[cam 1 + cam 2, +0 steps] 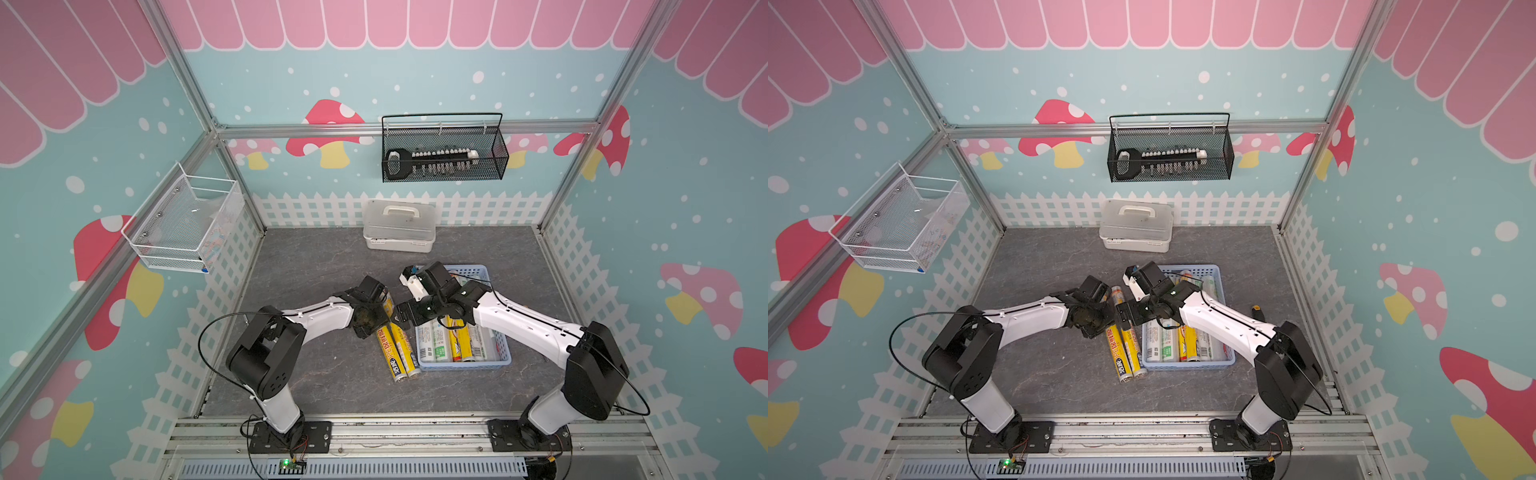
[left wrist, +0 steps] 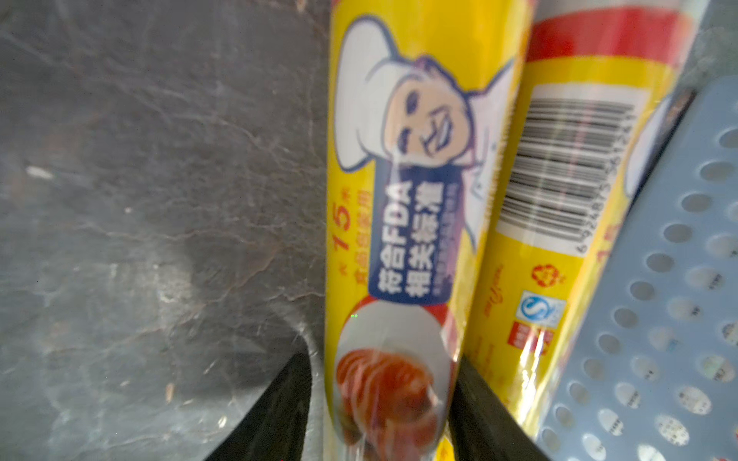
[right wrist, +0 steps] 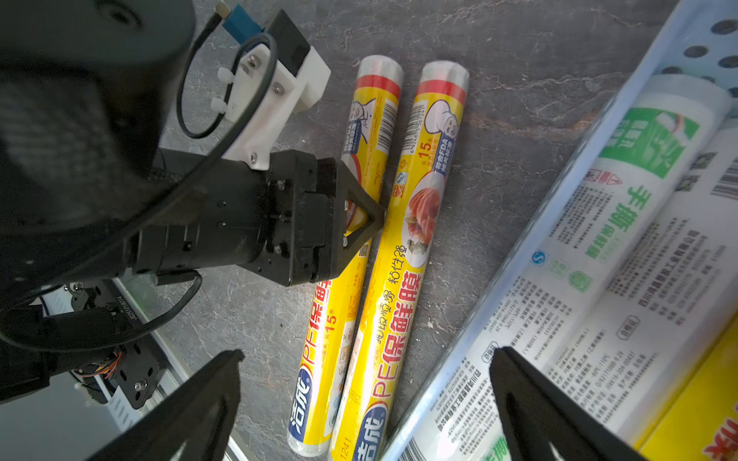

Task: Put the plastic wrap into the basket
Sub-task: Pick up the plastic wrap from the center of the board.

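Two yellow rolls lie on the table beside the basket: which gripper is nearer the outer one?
Left. The left gripper straddles the outer yellow plastic wrap roll, a jaw on each side. The right gripper hangs open above the light-blue basket rim, apart from that roll.

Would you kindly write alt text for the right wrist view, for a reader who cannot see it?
The left claw straddles the outer of two yellow rolls lying side by side on the grey table. Beside them the blue basket holds white-and-green rolls, and the open right claw frames the foreground.
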{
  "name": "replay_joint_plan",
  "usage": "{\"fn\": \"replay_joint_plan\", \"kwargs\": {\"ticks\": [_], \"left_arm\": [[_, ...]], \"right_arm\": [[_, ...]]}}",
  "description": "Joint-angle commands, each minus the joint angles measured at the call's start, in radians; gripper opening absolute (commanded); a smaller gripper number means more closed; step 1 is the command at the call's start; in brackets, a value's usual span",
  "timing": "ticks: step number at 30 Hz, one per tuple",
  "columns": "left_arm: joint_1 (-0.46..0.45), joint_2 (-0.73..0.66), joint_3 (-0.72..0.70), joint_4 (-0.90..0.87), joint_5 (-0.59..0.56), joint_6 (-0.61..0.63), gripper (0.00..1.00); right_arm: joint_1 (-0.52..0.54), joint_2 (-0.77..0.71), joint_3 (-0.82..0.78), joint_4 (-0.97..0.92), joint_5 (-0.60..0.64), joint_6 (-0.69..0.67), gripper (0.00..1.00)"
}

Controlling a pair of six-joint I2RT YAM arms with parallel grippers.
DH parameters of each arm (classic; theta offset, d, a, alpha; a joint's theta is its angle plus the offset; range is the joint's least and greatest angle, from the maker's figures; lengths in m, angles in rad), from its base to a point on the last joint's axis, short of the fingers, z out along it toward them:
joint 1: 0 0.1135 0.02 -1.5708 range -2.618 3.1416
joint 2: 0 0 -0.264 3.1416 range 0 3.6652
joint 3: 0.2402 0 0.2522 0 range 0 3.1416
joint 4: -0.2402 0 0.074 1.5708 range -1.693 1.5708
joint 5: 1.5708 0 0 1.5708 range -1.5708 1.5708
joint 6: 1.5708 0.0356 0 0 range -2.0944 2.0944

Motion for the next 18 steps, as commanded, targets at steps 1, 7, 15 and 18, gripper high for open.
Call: {"fn": "replay_joint_plan", "kwargs": {"ticks": [1, 7, 15, 18], "left_arm": [[-0.003, 0.020, 0.027, -0.063, -0.039, 0.022, 0.54], [-0.003, 0.015, 0.029, -0.087, -0.062, 0.045, 0.38], [-0.004, -0.123, 0.002, -0.093, -0.121, 0.036, 0.25], [-0.007, -0.196, 0.012, -0.089, -0.129, 0.025, 0.23]], "right_arm": [[0.005, -0.005, -0.006, -0.028, 0.026, 0.002, 1.00], [0.005, -0.005, -0.013, -0.029, 0.029, 0.001, 1.00], [0.005, -0.046, -0.029, -0.025, 0.061, -0.006, 1.00], [0.005, -0.078, -0.048, -0.009, 0.070, -0.003, 1.00]]}}
